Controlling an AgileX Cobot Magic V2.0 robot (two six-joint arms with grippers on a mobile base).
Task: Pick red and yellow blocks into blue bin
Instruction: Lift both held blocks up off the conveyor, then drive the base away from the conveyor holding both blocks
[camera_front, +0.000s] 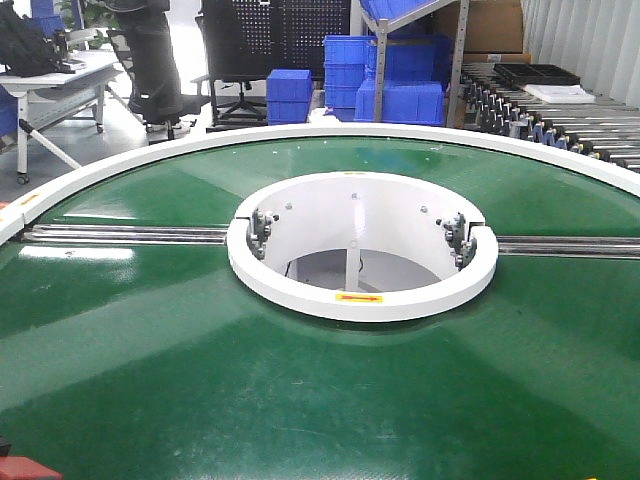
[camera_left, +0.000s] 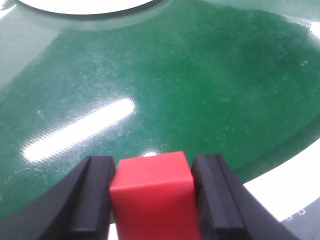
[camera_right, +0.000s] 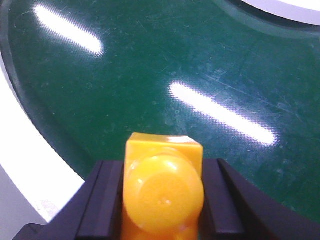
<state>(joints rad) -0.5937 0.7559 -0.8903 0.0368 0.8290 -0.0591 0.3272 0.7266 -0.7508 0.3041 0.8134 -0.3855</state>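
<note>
The left hand (camera_left: 153, 167) is closed to the width of the red block (camera_left: 152, 200). Its black fingers (camera_left: 95, 195) press against the block's two sides at 6 o'clock in the left wrist view, with the green bench (camera_left: 200, 75) spreading beyond toward 12. The right hand (camera_right: 165, 167) clamps the yellow brick (camera_right: 162, 195) the same way, a round stud facing the camera at 6 o'clock. The bench's white rim (camera_right: 25, 165) lies at 8 o'clock.

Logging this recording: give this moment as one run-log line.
left tool: shut on red block | right tool: shut on yellow brick | backdrop: green table surface | release: not yet done
</note>
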